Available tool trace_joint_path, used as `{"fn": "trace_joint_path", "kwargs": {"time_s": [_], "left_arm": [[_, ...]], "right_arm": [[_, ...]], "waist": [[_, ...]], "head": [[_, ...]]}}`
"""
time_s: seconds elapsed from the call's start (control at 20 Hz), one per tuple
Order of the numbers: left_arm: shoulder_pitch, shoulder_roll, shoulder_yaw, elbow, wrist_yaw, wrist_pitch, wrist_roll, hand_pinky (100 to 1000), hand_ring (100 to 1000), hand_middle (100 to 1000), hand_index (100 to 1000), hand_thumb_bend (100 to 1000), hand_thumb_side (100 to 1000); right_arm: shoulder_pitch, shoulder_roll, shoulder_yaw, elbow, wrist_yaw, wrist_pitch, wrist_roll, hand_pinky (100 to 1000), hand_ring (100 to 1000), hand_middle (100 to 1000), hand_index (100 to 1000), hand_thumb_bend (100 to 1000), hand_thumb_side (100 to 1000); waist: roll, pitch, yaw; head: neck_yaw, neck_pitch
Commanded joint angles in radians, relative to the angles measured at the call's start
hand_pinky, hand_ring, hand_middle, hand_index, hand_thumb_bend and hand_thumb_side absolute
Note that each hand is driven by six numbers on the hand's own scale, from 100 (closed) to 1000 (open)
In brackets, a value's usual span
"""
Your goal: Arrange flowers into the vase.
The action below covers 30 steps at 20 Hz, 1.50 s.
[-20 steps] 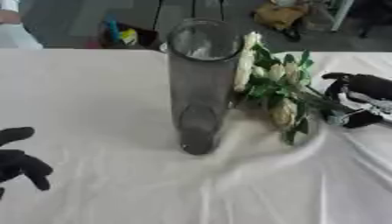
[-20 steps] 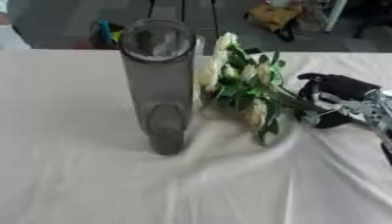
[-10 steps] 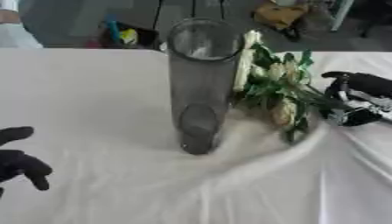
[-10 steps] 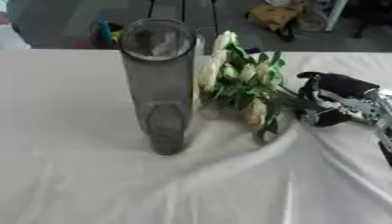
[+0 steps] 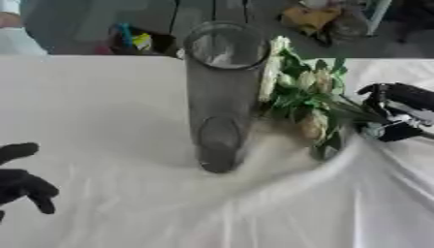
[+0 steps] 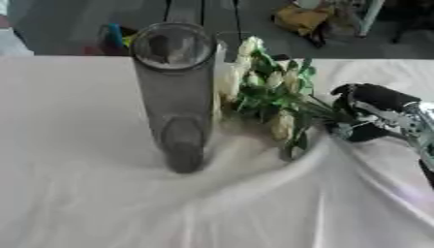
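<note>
1. The stems of the flowers (image 6: 275, 99) vanished inside the curled fingers of the right hand (image 6: 366, 114), so their cut ends could not be seen.
2. The right arm ran off the picture's right edge.
3. The left hand (image 5: 21, 178) was cut by the left edge, showing only dark fingers.
4. The vase (image 5: 220, 92) stood just left of the pale blooms.

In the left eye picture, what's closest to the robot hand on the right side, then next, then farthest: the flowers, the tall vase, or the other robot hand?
From the right robot hand:
1. Flowers, just to its left, stems reaching into its fingers.
2. Vase, standing in the middle, beyond the flowers.
3. Left robot hand, far across at the lower left edge.
</note>
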Motion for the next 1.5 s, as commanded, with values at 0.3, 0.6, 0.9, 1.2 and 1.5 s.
{"fn": "trace_joint_path", "kwargs": {"time_s": [0.3, 0.6, 0.9, 1.2, 1.5], "left_arm": [[-0.007, 0.002, -0.008, -0.018, -0.004, 0.0, -0.005, 426, 590, 826, 776, 100, 994], [-0.007, 0.001, -0.011, -0.018, -0.009, 0.001, -0.01, 428, 592, 827, 776, 100, 996], [-0.008, -0.001, -0.012, -0.018, -0.016, -0.002, -0.014, 430, 593, 828, 777, 100, 1000], [-0.007, -0.001, -0.013, -0.018, -0.019, -0.001, -0.021, 412, 560, 828, 777, 100, 1000], [-0.008, -0.002, -0.013, -0.018, -0.02, -0.001, -0.022, 415, 562, 829, 776, 100, 1000]], "right_arm": [[-0.002, -0.017, -0.002, 0.012, -0.03, 0.011, -0.013, 286, 832, 149, 388, 100, 426], [-0.001, -0.008, -0.006, 0.014, -0.078, -0.005, -0.028, 274, 824, 110, 333, 100, 447], [0.001, 0.003, -0.009, 0.033, -0.166, -0.031, -0.013, 496, 999, 167, 326, 100, 375], [0.002, 0.0, -0.013, 0.027, -0.228, -0.039, 0.013, 283, 792, 100, 215, 100, 399], [-0.001, 0.005, -0.016, 0.023, -0.255, -0.034, 0.013, 158, 678, 100, 185, 100, 400]], "waist": [[-0.002, 0.0, 0.0], [-0.001, 0.004, 0.001], [0.001, 0.008, 0.002], [0.001, 0.01, -0.001], [0.0, 0.011, 0.005]], "head": [[-0.003, -0.016], [-0.008, -0.022], [-0.01, -0.025], [-0.01, -0.024], [-0.012, -0.029]]}}
